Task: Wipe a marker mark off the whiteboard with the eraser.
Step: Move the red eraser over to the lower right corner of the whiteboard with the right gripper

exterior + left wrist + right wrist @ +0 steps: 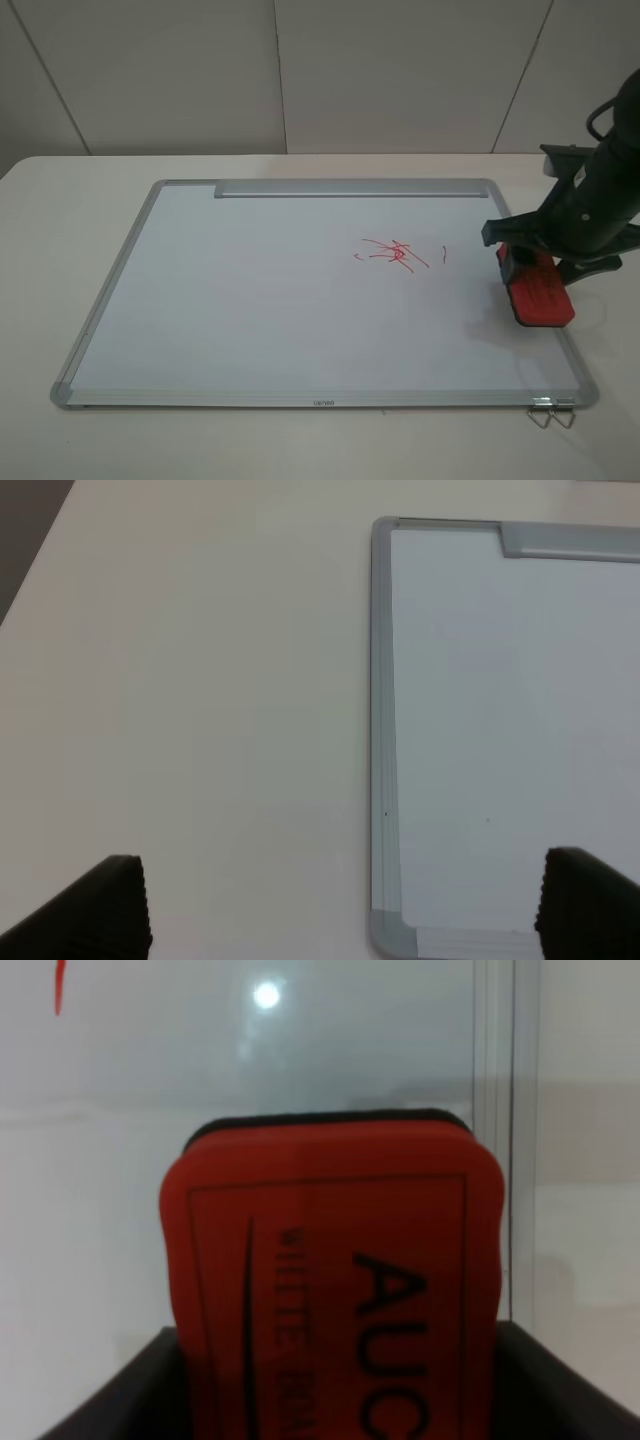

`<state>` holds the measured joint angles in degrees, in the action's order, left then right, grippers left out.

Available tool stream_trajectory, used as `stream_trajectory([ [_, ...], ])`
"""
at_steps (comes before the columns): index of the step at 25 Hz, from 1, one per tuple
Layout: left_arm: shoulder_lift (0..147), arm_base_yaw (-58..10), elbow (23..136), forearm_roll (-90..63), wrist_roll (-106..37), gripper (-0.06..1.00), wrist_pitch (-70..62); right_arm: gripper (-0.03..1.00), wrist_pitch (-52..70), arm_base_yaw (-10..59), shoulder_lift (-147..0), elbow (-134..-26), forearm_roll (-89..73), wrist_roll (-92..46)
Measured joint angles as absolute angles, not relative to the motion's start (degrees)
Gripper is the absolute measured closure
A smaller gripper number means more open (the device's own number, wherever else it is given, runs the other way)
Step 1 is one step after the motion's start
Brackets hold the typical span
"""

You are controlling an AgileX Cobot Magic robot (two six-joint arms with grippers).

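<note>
The whiteboard (250,300) lies flat on the table, its tray bar (350,188) along the far edge. Right of its middle I see one small, dense red squiggle (396,254) with a short separate dash (444,252) beside it. The larger marker mark, the squiggle, shows in the exterior high view. My right gripper (530,268) is shut on the red eraser (540,292) (330,1280), held over the board's right frame, clear of the squiggle. My left gripper (350,910) is open over bare table beside the board's left frame (382,730) and does not appear in the exterior high view.
The board rests on a cream table (60,220) with a pale wall behind. A small metal clip (551,412) lies at the board's near right corner.
</note>
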<state>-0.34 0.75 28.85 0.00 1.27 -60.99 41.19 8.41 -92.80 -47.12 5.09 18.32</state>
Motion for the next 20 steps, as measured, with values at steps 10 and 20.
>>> stream_trajectory([
  [10, -0.3, 0.7, 28.8, 0.0, 1.3, 0.17, -61.0, 0.46, 39.6, 11.4, -95.8, -46.9, 6.4, 19.8],
  [20, -0.3, 0.7, 28.8, 0.0, 1.3, 0.17, -61.0, 0.46, 39.9, 11.6, -98.4, -45.0, 6.6, 20.5],
])
